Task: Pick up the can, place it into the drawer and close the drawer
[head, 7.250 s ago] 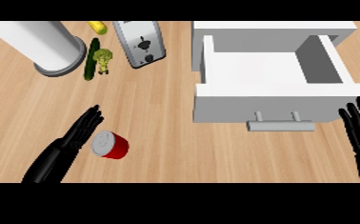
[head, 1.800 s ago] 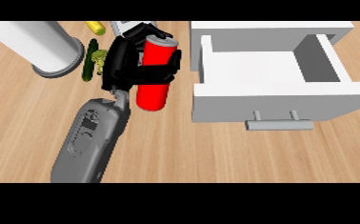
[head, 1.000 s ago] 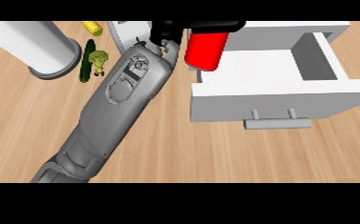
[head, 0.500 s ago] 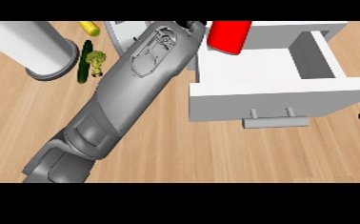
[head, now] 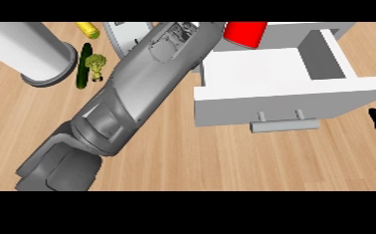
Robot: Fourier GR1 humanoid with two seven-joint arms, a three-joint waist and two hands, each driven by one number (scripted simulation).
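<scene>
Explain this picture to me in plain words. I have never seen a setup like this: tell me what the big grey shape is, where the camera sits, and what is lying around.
The camera sits where the robot's head would be, looking steeply down at a wooden counter. The big grey shape is the robot's left forearm, reaching away from the camera toward the far edge. Its hand is hidden at the top of the view, so how it holds anything cannot be seen. Just past it is the red can, over the back of the open white drawer. The drawer's handle faces the camera. At the far left stands a white cylinder, with a cucumber, broccoli and a yellow item beside it. A dark sliver at the right edge is the right hand.
</scene>
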